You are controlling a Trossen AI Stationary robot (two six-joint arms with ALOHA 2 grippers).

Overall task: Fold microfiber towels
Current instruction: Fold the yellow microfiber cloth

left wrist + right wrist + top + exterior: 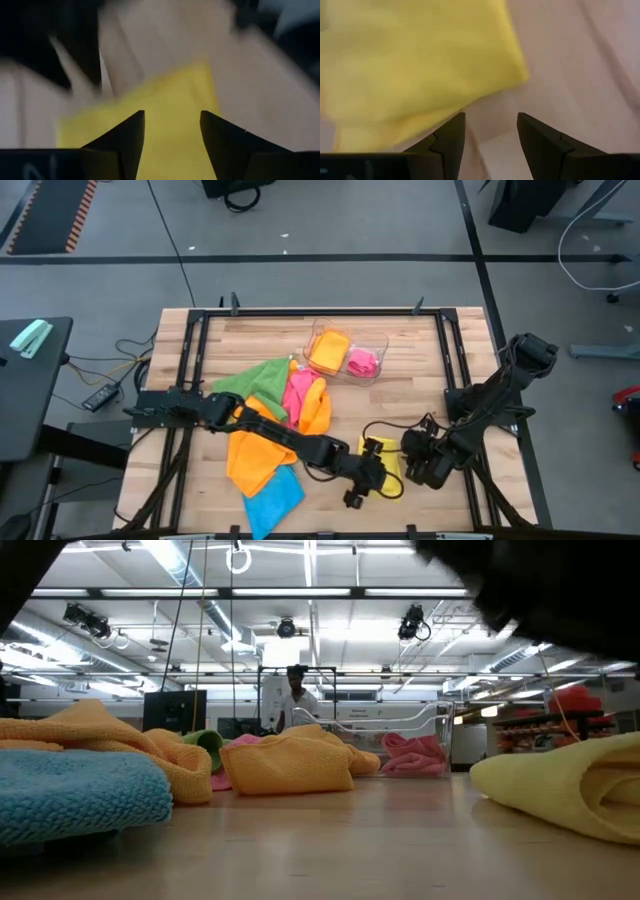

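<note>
High view: yellow towel (pixel 385 463) lies folded-ish at 5 o'clock on the worktop, left tool (pixel 366 482) and right tool (pixel 418 460) both open, holding nothing. The loose pile (pixel 265 425) looks unfolded; two towels sit in the tray (pixel 375 340).

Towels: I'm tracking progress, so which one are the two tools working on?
The yellow towel, lying alone near the table's front edge between the left tool and right tool; the other towels are piled farther left.

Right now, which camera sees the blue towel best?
The high view: the blue towel shows whole from above, beside the orange towel at the table's near edge. The low view shows only its side. Neither wrist view shows it.
</note>
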